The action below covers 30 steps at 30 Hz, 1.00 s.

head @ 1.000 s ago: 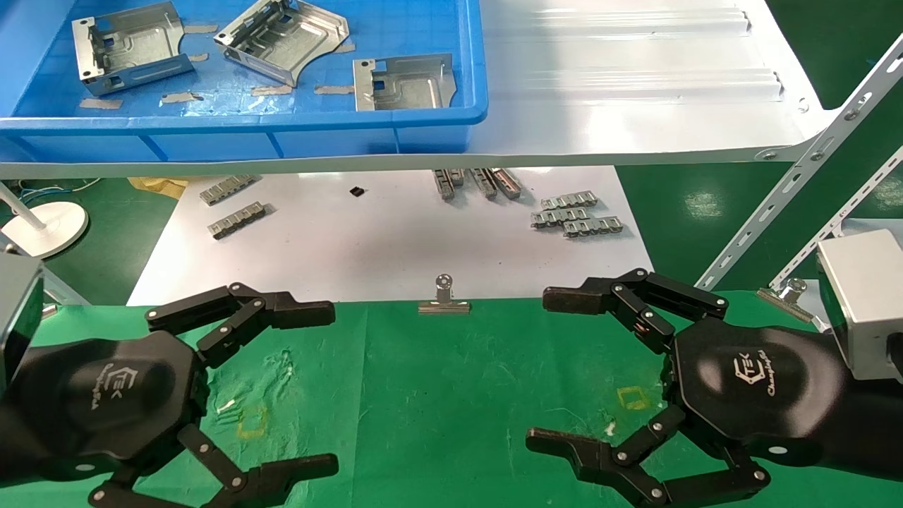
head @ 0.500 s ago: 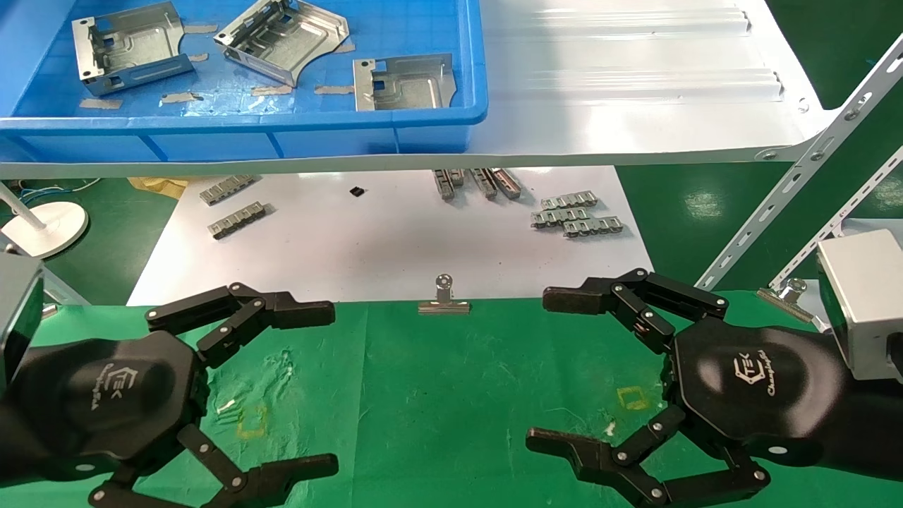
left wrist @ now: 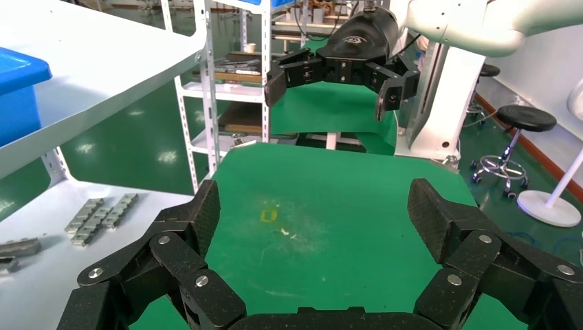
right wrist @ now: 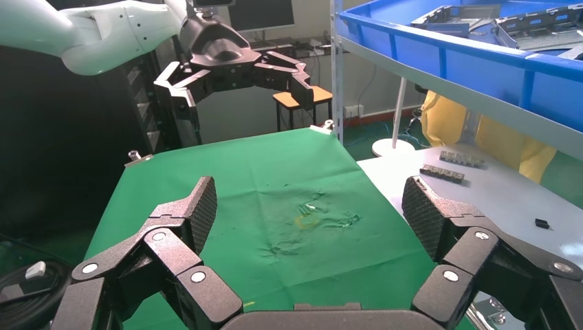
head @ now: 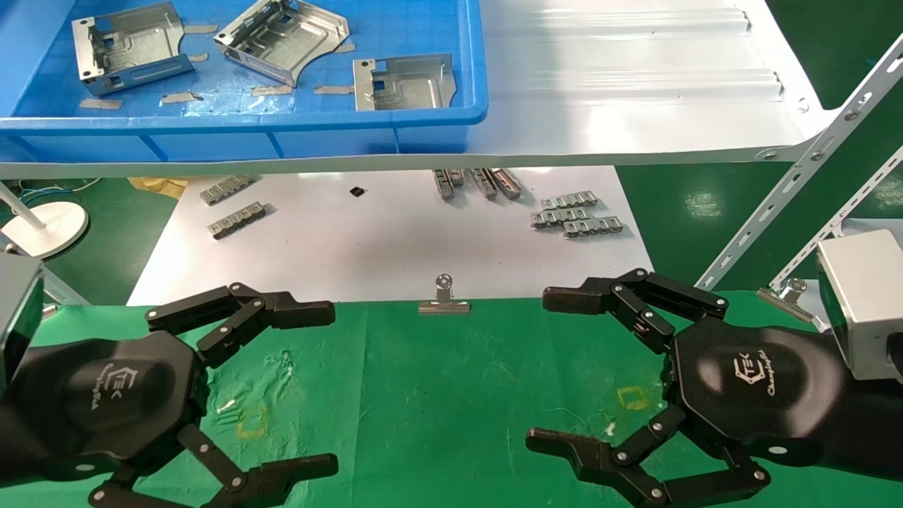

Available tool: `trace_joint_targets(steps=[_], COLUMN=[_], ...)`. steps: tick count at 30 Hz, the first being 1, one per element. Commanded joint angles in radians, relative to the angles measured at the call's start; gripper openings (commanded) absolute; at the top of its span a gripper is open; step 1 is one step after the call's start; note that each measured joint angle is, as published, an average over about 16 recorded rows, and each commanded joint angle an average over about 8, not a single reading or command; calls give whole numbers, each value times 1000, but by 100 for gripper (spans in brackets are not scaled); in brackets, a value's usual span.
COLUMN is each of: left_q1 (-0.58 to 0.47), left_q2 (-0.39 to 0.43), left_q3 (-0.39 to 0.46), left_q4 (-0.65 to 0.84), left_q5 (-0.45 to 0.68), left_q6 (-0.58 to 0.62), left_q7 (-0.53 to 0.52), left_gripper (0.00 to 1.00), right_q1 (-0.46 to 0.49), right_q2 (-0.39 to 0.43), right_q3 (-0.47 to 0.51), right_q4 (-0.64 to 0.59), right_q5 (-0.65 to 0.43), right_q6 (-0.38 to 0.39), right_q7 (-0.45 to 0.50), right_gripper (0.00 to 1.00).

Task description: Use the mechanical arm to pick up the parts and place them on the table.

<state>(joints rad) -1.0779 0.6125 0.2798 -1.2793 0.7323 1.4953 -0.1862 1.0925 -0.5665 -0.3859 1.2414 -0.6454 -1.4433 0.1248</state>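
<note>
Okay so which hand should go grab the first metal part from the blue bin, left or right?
Probably the left. The left hand hovers open over the green table, roughly below the blue bin holding the parts. The right hand, also open and empty, sits farther to the side.

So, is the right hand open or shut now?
Open. The right hand has its fingers spread wide over the green table, holding nothing.

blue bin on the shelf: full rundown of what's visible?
The blue bin is a shallow moulded tray, plastic by its look, with a rolled rim and ribbed front wall. It sits flat on the white shelf board, at its left end, running out of frame. Inside lie three silver stamped parts, apart from one another, among bits of tan tape on the floor. Neither pincer touches it.
</note>
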Motion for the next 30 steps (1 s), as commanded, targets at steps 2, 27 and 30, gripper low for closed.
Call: trace_joint_targets(steps=[2, 27, 30], left_q1=[0, 0, 0], left_q2=[0, 0, 0], left_q3=[0, 0, 0], left_q4=[0, 0, 0], left_q5=[0, 0, 0], left_q6=[0, 0, 0], left_q7=[0, 0, 0], left_gripper=[100, 100, 100], right_q1=[0, 0, 0], right_q2=[0, 0, 0], right_q3=[0, 0, 0], right_q4=[0, 0, 0], right_q5=[0, 0, 0], right_q6=[0, 0, 0], right_q7=[0, 0, 0], right_gripper=[100, 0, 0])
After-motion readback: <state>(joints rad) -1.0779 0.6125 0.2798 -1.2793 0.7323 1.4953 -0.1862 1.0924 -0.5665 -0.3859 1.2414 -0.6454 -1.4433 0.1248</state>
